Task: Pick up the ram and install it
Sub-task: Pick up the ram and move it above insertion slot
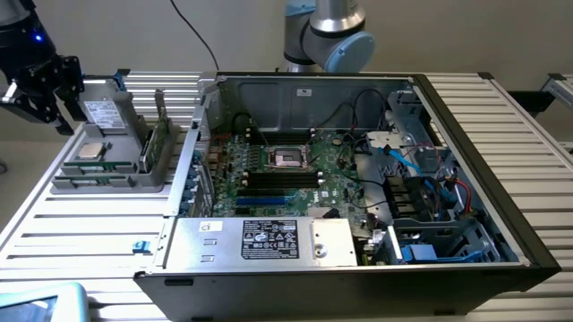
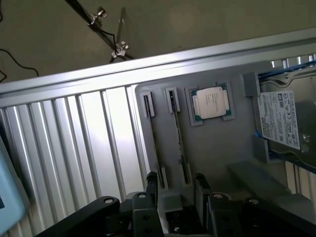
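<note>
Jaws are standing spread wide as the gripper (image 2: pixel 177 186) is hovering over the grey holder (image 2: pixel 217 148), where the ram (image 2: pixel 178 133) is sitting on edge in a slot beside the processor (image 2: pixel 212 102).

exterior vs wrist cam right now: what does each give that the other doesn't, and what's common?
Exterior view adds: the open computer case, its motherboard with black memory slots and processor socket, plus the power supply.
Wrist view adds: the metal stand legs and clamps beyond the slatted table.
Both: the open gripper near the gray tray, ram sticks standing in its slots, the processor chip and the labelled drive.
</note>
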Motion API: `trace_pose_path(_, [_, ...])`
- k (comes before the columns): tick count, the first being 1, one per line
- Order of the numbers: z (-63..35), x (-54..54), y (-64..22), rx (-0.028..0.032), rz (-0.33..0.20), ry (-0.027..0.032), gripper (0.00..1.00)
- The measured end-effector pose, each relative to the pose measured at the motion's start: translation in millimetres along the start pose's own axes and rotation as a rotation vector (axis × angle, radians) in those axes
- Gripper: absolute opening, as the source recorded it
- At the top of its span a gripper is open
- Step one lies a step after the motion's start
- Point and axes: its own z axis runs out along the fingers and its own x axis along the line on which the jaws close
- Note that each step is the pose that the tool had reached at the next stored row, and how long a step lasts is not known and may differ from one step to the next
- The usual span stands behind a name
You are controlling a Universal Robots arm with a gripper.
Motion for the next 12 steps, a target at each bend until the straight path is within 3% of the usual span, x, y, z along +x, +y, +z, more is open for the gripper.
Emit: trace_pose_path(12, [22.1, 6.0, -7.5, -0.0003, 0.0, -0.0015, 0.43])
